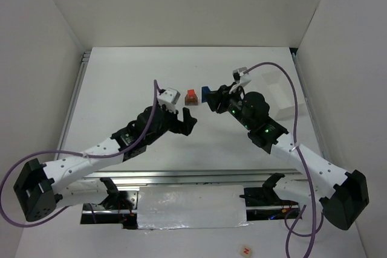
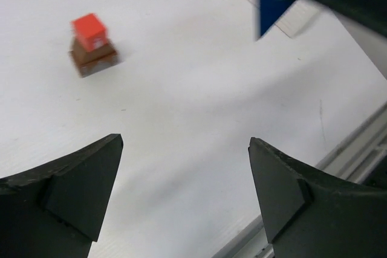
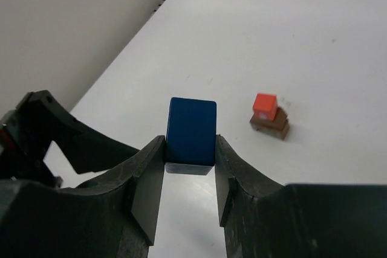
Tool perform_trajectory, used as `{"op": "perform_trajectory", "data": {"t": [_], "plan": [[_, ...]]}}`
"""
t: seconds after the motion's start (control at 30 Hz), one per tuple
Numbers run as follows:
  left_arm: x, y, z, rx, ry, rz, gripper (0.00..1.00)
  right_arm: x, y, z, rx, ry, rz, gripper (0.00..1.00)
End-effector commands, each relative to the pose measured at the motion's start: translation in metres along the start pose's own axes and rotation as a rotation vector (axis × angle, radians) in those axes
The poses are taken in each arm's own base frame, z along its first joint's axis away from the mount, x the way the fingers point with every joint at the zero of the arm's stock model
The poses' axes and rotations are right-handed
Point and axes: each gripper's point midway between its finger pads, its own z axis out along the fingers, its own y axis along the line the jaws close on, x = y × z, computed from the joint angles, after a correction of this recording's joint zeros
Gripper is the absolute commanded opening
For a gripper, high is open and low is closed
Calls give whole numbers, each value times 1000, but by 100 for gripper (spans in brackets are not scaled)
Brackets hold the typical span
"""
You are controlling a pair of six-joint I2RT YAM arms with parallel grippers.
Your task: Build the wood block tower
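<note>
The right pincer (image 3: 190,150) is clamped on the blue block (image 3: 191,124), holding it over the surface (image 3: 314,40). Near it, with nothing between them, a red cube (image 3: 265,105) sits on top of brown blocks (image 3: 271,126). On the other side of that stack, the left pincer (image 2: 185,143) hangs with its jaws spread wide and empty, facing the stack. A white tray (image 1: 279,98) lies on the right part of the surface, partly hidden by the right arm.
</note>
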Motion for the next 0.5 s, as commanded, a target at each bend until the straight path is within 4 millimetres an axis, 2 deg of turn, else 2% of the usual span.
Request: {"op": "perform_trajectory", "data": {"t": [0.0,0.03,0.07,0.1,0.13,0.17,0.2,0.27,0.3,0.33,0.37,0.4,0.43,0.47], "plan": [[-11,33,-15,-98,-40,-31,99,-31,-1,8,-24,-30,-229,11],[-16,47,-19,-133,-51,-70,99,-42,3,10,-49,-17,-324,11],[-16,57,-21,-152,-42,-84,99,-38,-2,20,-38,17,-365,11],[-16,77,-26,-204,-36,-109,99,-62,-1,26,-38,-3,-421,10],[-16,85,-28,-220,-34,-136,99,-61,-3,31,-51,29,-494,10],[-12,89,-31,-208,-20,-147,99,-49,-13,43,-44,97,-533,10],[-13,106,-38,-252,-24,-174,99,-61,-8,48,-66,100,-592,9],[-6,118,-44,-265,-10,-186,99,-50,-3,53,-184,138,-817,10],[-10,132,-49,-301,-34,-193,99,-42,-2,56,-233,156,-884,10],[-8,139,-51,-321,-33,-193,99,-42,8,58,-346,134,-1016,10],[-8,150,-55,-348,-37,-193,99,-32,9,56,-411,172,-1073,11],[-7,156,-57,-364,-38,-198,99,-17,0,64,-414,215,-1061,11],[-6,161,-59,-375,-31,-197,99,25,-25,52,-479,401,-1164,11],[-5,164,-60,-379,-27,-197,99,-18,3,61,-535,313,-1228,11]]}}
